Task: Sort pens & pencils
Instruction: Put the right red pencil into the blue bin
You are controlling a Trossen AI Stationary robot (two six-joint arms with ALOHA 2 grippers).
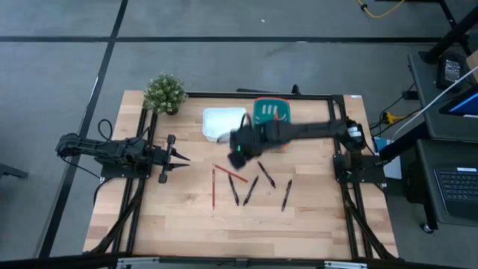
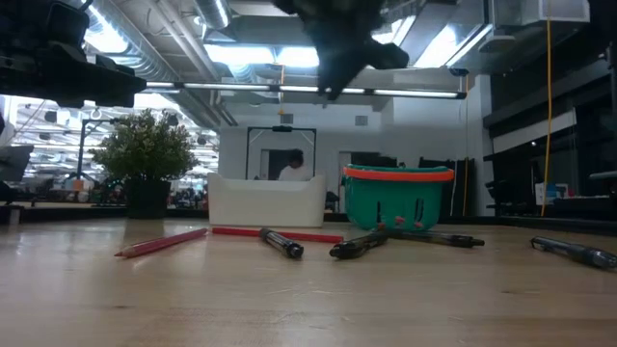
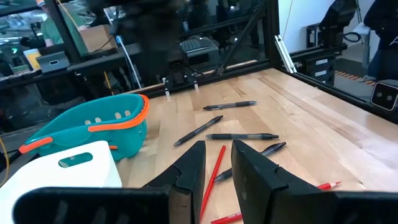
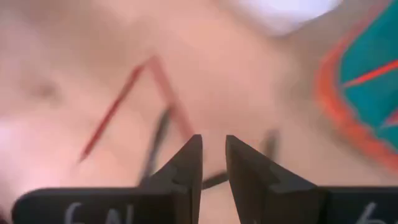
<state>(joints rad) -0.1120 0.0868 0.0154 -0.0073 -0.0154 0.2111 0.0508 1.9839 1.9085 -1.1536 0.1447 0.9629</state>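
- High view: the right gripper [image 1: 237, 152] hangs over the middle of the table [image 1: 187, 217], just in front of the white tray [image 1: 221, 123] and teal basket [image 1: 271, 112] at the far edge. Two red pencils [image 1: 213, 187] and four dark pens [image 1: 267, 174] lie scattered on the middle of the table, toward the near edge. The left gripper [image 1: 181, 158] waits near the left edge. A potted plant [image 1: 164, 93] stands at the far left corner.
- Low view: pencils [image 2: 162, 242] and pens [image 2: 281, 243] lie flat, apart from one another; the tray [image 2: 266, 200] and basket [image 2: 397, 196] stand behind them.
- Left wrist view: its fingers [image 3: 190, 171] stand a little apart, holding nothing; one pencil [image 3: 214, 174] lies past them.
- Right wrist view: its fingers [image 4: 188, 165] show a narrow gap with nothing between, above the two pencils [image 4: 112, 112] that nearly meet at one end.
- Judgement: these sticks are light, stiff and smooth, apt to roll; a pinch across the middle of the shaft suits best. The nearly touching pencil ends may drag each other. Open wood surrounds them, and the far containers are reachable without obstruction.
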